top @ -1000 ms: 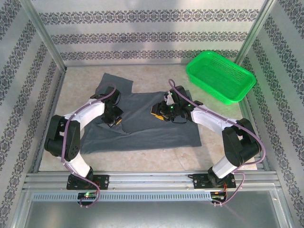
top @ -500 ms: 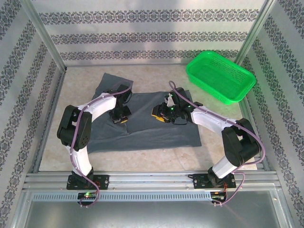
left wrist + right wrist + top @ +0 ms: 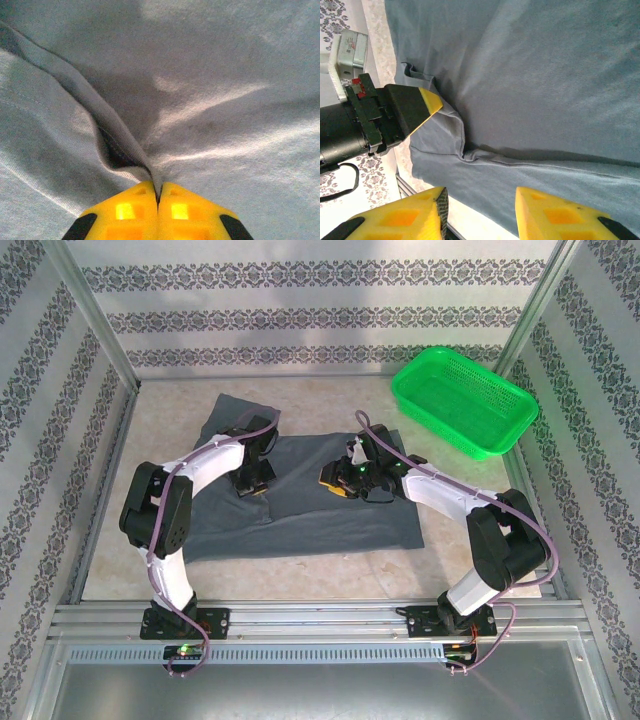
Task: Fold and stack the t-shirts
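Note:
A dark slate-grey t-shirt [image 3: 320,515] lies spread across the middle of the table, with a sleeve reaching toward the back left. My left gripper [image 3: 254,483] rests on its left half, shut on a pinched ridge of fabric [image 3: 125,145] that rises between the yellow fingertips [image 3: 158,192]. My right gripper [image 3: 340,483] hovers over the shirt's centre, facing the left one. Its jaws stand open over the cloth [image 3: 545,65] with nothing between them [image 3: 479,212]. In the right wrist view the left gripper's yellow tip [image 3: 431,102] presses into the fold.
A bright green mesh basket [image 3: 465,402] sits at the back right corner. Patterned walls and metal posts [image 3: 95,320] close in the table. A metal rail [image 3: 320,615] runs along the near edge, by the arm bases.
The left arm swung right and back, carrying its pinch of fabric toward the shirt's middle and drawing the left edge inward. The right arm barely moved.

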Controlling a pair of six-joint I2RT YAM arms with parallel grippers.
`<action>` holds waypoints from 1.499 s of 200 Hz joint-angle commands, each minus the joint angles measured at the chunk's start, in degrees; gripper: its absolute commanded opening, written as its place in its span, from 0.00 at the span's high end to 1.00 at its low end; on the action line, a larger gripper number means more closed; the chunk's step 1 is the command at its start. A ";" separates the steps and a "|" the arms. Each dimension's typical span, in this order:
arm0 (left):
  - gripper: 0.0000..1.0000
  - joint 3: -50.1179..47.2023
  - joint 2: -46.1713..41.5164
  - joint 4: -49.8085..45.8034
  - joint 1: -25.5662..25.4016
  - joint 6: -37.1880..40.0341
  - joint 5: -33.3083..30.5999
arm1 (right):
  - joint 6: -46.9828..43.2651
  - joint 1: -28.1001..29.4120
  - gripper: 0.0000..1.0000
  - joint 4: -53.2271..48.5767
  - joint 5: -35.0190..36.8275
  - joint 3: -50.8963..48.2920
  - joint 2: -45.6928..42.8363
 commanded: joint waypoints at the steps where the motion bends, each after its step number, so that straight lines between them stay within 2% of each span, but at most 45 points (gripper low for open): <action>1: 1.00 2.06 -1.84 1.69 -0.54 -0.38 -0.44 | 0.15 -0.23 0.58 0.89 -0.14 -0.98 -1.22; 90: 1.00 2.98 -1.01 2.87 -1.01 0.60 1.19 | 0.63 -0.38 0.59 1.21 -0.59 -1.72 -0.23; 141: 1.00 4.26 1.96 1.39 -1.70 3.95 2.72 | 0.75 -0.62 0.60 1.10 -0.93 -1.66 0.65; 152: 0.91 4.03 1.72 2.19 -1.90 4.96 2.92 | 0.65 -0.63 0.60 0.82 -0.94 -1.66 0.82; 160: 0.74 3.39 0.77 3.59 -2.09 5.57 2.89 | 0.40 -0.71 0.60 0.43 -0.78 -1.77 0.83; 161: 0.70 3.29 0.63 3.80 -2.09 5.63 2.83 | 0.39 -0.71 0.60 0.35 -0.73 -1.81 0.83; 166: 0.59 2.62 -0.57 4.79 -2.14 5.87 2.40 | 0.17 -0.71 0.60 -0.15 -0.27 -1.85 0.67; 176: 0.42 0.75 -3.86 7.27 -2.45 6.12 1.07 | 0.03 -0.88 0.60 -0.75 0.74 -2.48 -0.01; 189: 0.34 -2.60 -9.10 10.54 -2.62 6.05 -0.58 | 0.08 -1.28 0.60 -0.80 1.53 -4.03 -1.24; 204: 0.36 -6.66 -14.89 12.00 -2.43 4.94 -2.51 | 0.39 -1.73 0.60 -0.87 2.87 -6.24 -2.92; 219: 0.47 -10.95 -19.65 10.76 -1.50 1.90 -3.48 | 0.39 -2.24 0.61 -2.24 4.65 -8.31 -4.84; 248: 0.65 -20.56 -24.56 11.02 3.92 -3.40 1.13 | 0.12 -4.00 0.67 -8.69 10.20 -11.26 -8.10; 277: 0.76 -26.29 -22.49 13.90 10.02 -6.96 5.99 | -2.01 -4.67 0.75 -14.52 13.18 -11.43 -6.13; 300: 0.78 -26.57 -18.59 12.02 12.14 -7.81 4.81 | -3.52 -3.65 0.77 -17.00 15.21 -11.61 -3.02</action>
